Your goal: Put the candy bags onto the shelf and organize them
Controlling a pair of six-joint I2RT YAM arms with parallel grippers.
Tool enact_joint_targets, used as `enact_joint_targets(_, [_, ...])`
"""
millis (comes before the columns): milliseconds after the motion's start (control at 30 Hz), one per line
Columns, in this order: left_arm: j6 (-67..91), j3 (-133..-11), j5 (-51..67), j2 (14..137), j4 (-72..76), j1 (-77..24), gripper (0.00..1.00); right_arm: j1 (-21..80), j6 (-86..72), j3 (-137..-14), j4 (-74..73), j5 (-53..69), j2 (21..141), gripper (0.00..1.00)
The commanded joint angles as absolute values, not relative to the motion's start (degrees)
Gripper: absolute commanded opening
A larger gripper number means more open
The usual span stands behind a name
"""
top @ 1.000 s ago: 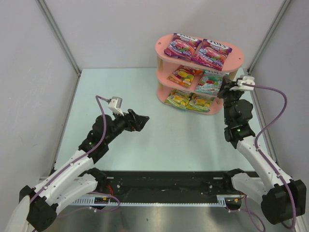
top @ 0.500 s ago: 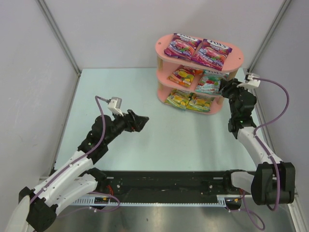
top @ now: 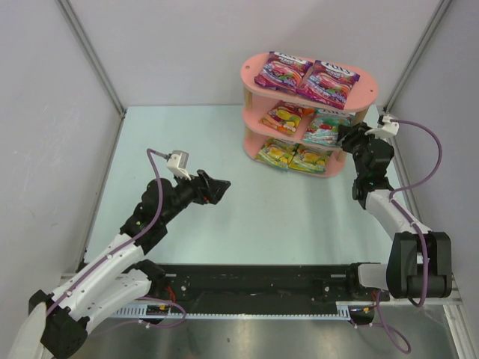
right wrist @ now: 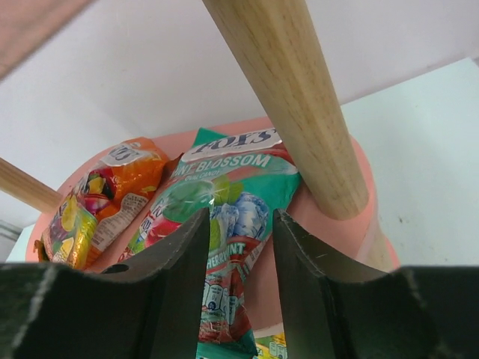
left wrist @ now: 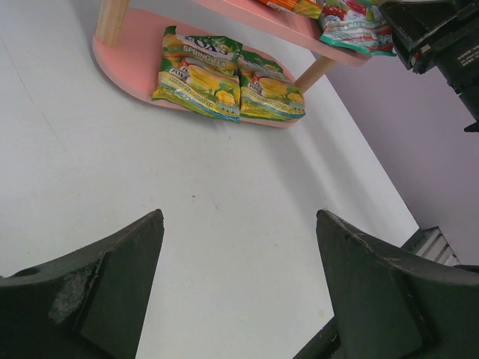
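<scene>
Now all six candy bags are lying on the pink shelf (top: 250,78), which is standing at the far right of the worktop (top: 224,142). One purple bag (top: 283,72) and the other purple bag (top: 328,82) are resting side by side on the top board. The red-orange bag (top: 284,117) and the teal bag (top: 325,129) are sharing the middle board. One yellow-green bag (top: 277,153) and the other yellow-green bag (top: 310,158) are lying edge to edge on the bottom board. The right hand (top: 348,138) is hanging at the right end of the middle board, just beside a wooden post (right wrist: 299,97). Its fingers (right wrist: 179,284) are standing partly apart and clamping nothing. In the wrist view the teal bag is showing through the gap between them, flat on the board with the red-orange bag at its left. Whether the fingertips are touching that bag I cannot tell. The left hand (top: 219,187) is hovering over bare worktop, well apart from the shelf, its fingers spread wide with nothing between them, and is pointing toward the bottom board.
</scene>
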State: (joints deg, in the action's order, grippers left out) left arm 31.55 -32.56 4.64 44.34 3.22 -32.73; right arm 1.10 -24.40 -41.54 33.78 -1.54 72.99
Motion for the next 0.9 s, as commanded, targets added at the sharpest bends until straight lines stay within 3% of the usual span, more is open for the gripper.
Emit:
enact_joint_targets(0, [32.08, -32.43, 3.69, 43.51, 3.52, -32.26, 0.87, 0.88, -26.28, -43.07, 37.97, 1.05, 74.7, 0.4])
enact_joint_targets(267, [32.08, -32.17, 3.34, 43.07, 2.9, -32.26, 0.87, 0.88, -27.16, -43.77, 40.16, 3.95, 77.17, 0.14])
enact_joint_targets(367, [31.99, -32.34, 3.34, 43.24, 2.99, -32.26, 0.87, 0.97, -26.9, -44.3, 40.96, 5.36, 78.22, 0.09])
enact_joint_targets(867, [31.82, -32.7, 2.9, 43.15, 2.02, -32.26, 0.87, 0.61, -25.49, -48.86, 42.98, 11.77, 85.16, 0.06])
